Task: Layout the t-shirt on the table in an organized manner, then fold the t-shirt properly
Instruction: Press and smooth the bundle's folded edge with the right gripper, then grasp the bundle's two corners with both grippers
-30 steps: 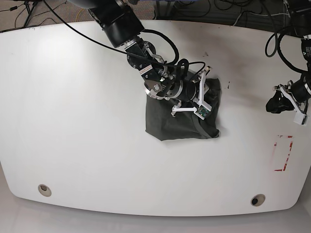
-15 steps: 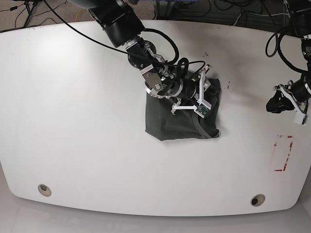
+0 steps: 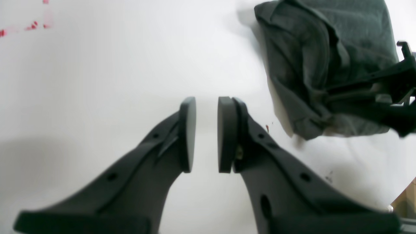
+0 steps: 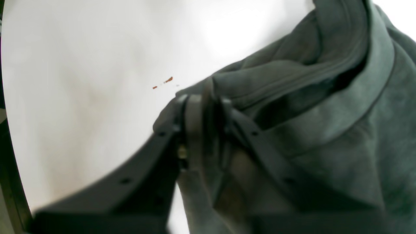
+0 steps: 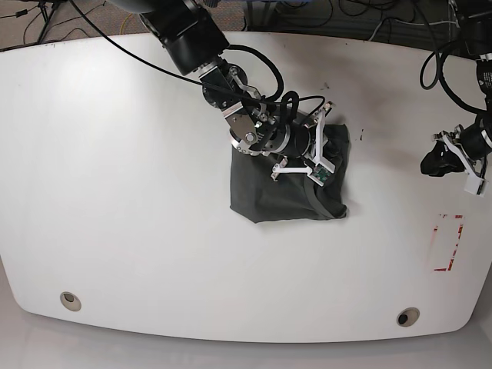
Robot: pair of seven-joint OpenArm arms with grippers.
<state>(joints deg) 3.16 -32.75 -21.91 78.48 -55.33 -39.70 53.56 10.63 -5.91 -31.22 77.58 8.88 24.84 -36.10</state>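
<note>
The dark grey t-shirt [image 5: 280, 196] lies folded into a compact, wrinkled rectangle near the middle of the white table [image 5: 138, 192]. My right gripper [image 5: 332, 150] hovers over the shirt's far right corner. In the right wrist view that gripper [image 4: 203, 104] is shut on a bunched fold of the t-shirt [image 4: 325, 130] at its edge. My left gripper [image 5: 434, 164] hangs well to the right of the shirt, apart from it. In the left wrist view the left gripper [image 3: 206, 130] is open by a narrow gap with nothing between its pads, and the t-shirt [image 3: 325, 48] shows beyond it.
A red-and-white sticker [image 5: 448, 242] marks the table's right side, below the left gripper. Two round grommet holes [image 5: 70, 300] [image 5: 407, 316] sit near the front edge. Cables run behind the far edge. The right arm's black body [image 5: 192, 38] reaches in from the back.
The right gripper has closed on the shirt's fold at the far right corner, its wrist shifting slightly. The left arm and the shirt's outline stay as they were.
</note>
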